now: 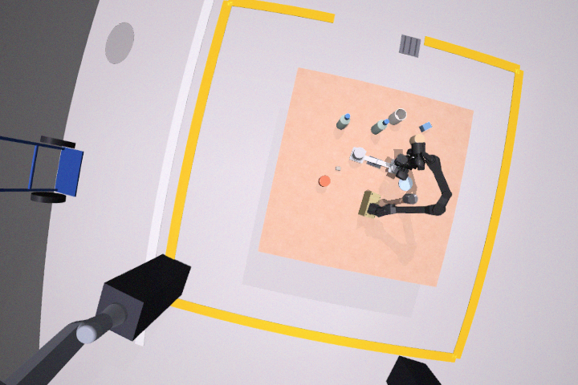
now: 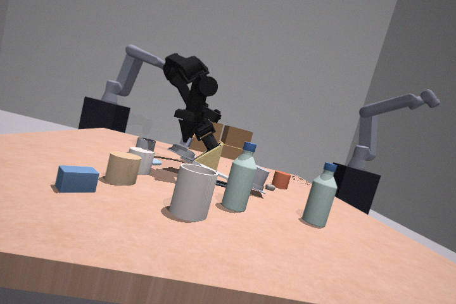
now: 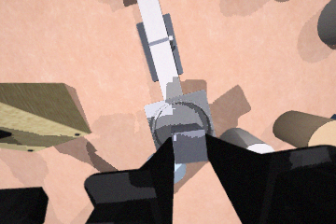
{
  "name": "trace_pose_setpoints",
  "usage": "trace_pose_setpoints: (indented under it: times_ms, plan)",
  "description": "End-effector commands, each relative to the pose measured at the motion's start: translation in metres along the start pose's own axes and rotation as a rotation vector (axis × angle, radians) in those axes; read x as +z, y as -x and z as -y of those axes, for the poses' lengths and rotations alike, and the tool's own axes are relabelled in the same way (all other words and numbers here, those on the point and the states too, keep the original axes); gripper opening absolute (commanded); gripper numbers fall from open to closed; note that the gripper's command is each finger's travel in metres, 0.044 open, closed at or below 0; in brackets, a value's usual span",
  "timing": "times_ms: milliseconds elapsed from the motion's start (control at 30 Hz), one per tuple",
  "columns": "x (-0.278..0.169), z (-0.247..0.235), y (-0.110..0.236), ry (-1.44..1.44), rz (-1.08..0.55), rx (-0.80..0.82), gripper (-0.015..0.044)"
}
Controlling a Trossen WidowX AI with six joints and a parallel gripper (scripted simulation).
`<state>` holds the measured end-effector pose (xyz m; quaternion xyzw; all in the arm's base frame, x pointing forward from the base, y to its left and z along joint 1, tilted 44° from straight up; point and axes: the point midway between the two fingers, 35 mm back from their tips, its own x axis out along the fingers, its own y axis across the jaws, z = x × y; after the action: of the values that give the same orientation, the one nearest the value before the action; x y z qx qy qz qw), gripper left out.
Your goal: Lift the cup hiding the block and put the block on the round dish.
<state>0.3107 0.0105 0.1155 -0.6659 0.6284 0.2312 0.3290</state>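
The small balance's white beam (image 1: 372, 160) (image 3: 156, 39) is tilted, with its near end raised above the table. One grey cup (image 1: 358, 154) (image 2: 261, 176) stands on its far end. My gripper (image 1: 393, 168) (image 3: 186, 138) is over the near end and is shut on the small grey block (image 3: 189, 148), which sits on the ringed pan (image 3: 201, 105). The light blue round dish (image 1: 406, 184) (image 3: 177, 174) lies right beside that end, partly under my fingers. The second grey cup (image 1: 409, 198) (image 2: 145, 143) stands on the table near the arm, off the balance.
A tan wedge (image 1: 369, 203) (image 2: 210, 158) (image 3: 35, 112) is close by. A tan cylinder (image 1: 419, 138) (image 3: 306, 128), a white cylinder (image 2: 141, 159) (image 3: 247, 139), two bottles (image 2: 239, 179) (image 2: 318, 195), a grey mug (image 2: 192, 191), a blue box (image 2: 77, 178) and a red cylinder (image 1: 324, 180) stand around.
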Motion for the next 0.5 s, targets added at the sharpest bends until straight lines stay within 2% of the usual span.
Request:
trace_pose_setpoints:
  times_ms: [0, 267, 467]
  plan:
    - [0.001, 0.002, 0.023, -0.006, 0.007, -0.001, 0.0000]
    - [-0.001, -0.002, 0.062, -0.006, 0.004, 0.000, 0.0000]
    - [-0.003, -0.002, 0.064, -0.005, 0.005, 0.001, 0.0000]
